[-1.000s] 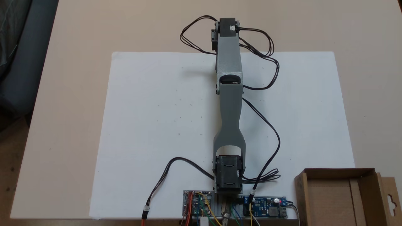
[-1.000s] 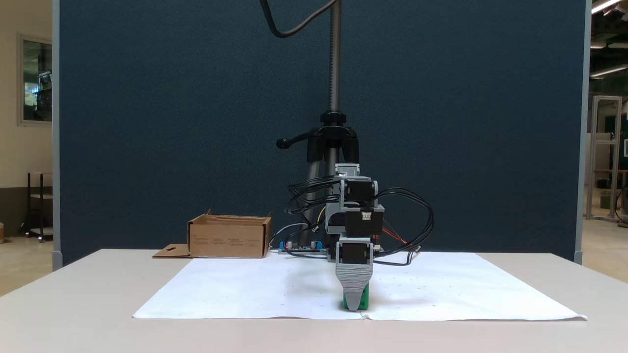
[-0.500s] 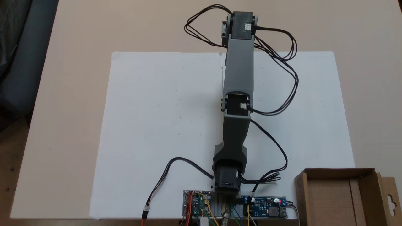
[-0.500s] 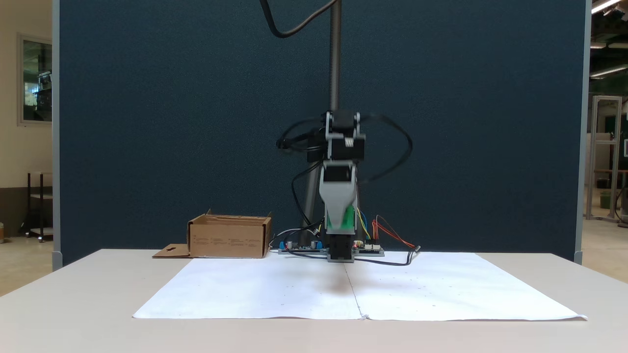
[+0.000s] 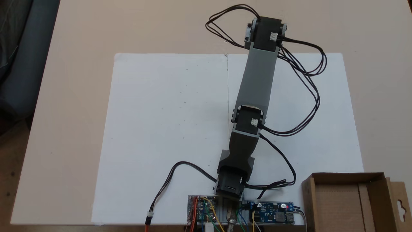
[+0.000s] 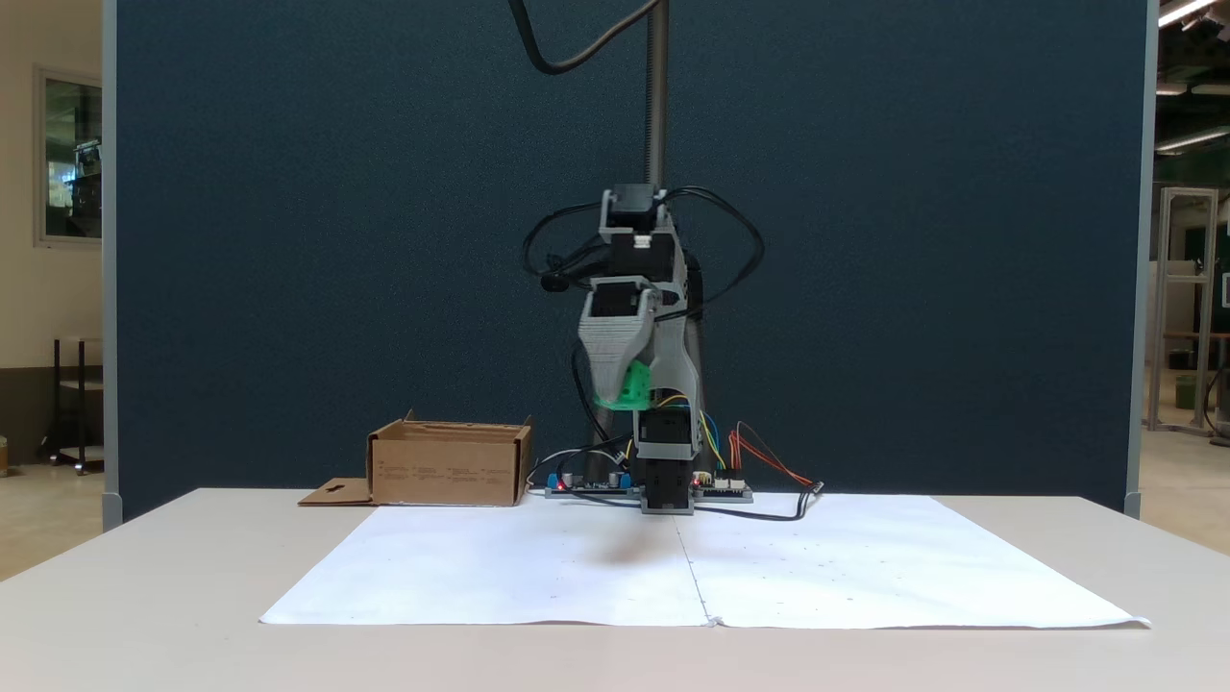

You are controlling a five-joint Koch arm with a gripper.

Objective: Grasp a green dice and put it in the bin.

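From my remote station, left to right in a fixed view: the bin (image 6: 450, 465), low brown corrugated cardboard with a flat side flap, on the surface (image 6: 192, 577); white paper sheet (image 6: 538, 567), creased; the fingers (image 6: 625, 394), ridged grey plastic, clamped on the green dice (image 6: 632, 386), raised well above the paper, its pips unreadable.

Beige table (image 5: 80, 96) under white paper sheet (image 5: 167, 112), cardboard bin (image 5: 341, 206)
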